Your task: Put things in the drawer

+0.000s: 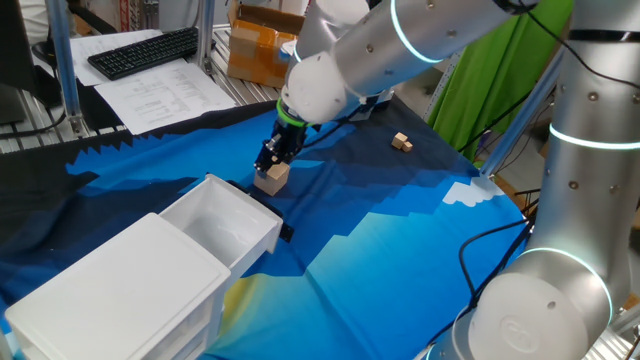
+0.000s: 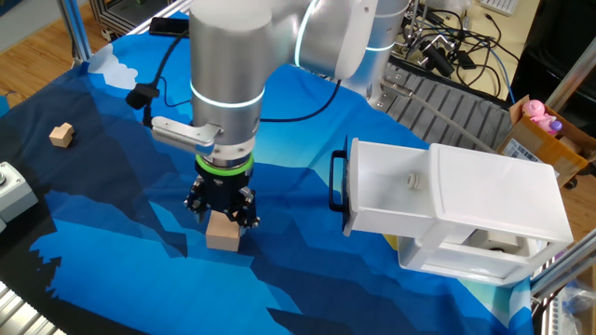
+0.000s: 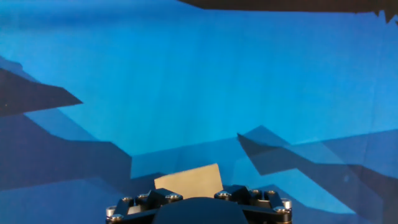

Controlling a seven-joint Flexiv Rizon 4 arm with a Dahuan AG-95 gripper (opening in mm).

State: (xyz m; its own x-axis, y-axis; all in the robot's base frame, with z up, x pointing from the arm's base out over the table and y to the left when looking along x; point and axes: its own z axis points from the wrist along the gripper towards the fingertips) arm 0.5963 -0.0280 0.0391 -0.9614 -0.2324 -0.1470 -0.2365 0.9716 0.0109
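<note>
A pale tan wooden cube (image 2: 223, 233) sits between the jaws of my gripper (image 2: 223, 216), low over the blue cloth, left of the drawer. The gripper (image 1: 273, 166) is open around the cube (image 1: 271, 180). In the hand view the cube (image 3: 188, 179) fills the visible gap between the jaws. The white drawer (image 2: 382, 191) is pulled open from the white cabinet (image 2: 498, 191), with its black tab (image 2: 336, 181) facing the gripper. It also shows in both fixed views (image 1: 228, 222). A small pale thing (image 2: 411, 180) lies inside it. Another wooden block (image 2: 61, 135) lies far off on the cloth (image 1: 402, 142).
A grey box (image 2: 11, 191) stands at the table's edge. A keyboard (image 1: 145, 51), papers and a cardboard box (image 1: 262, 45) lie beyond the cloth. The arm's base (image 1: 560, 290) and a black cable (image 1: 490, 245) are at the near right.
</note>
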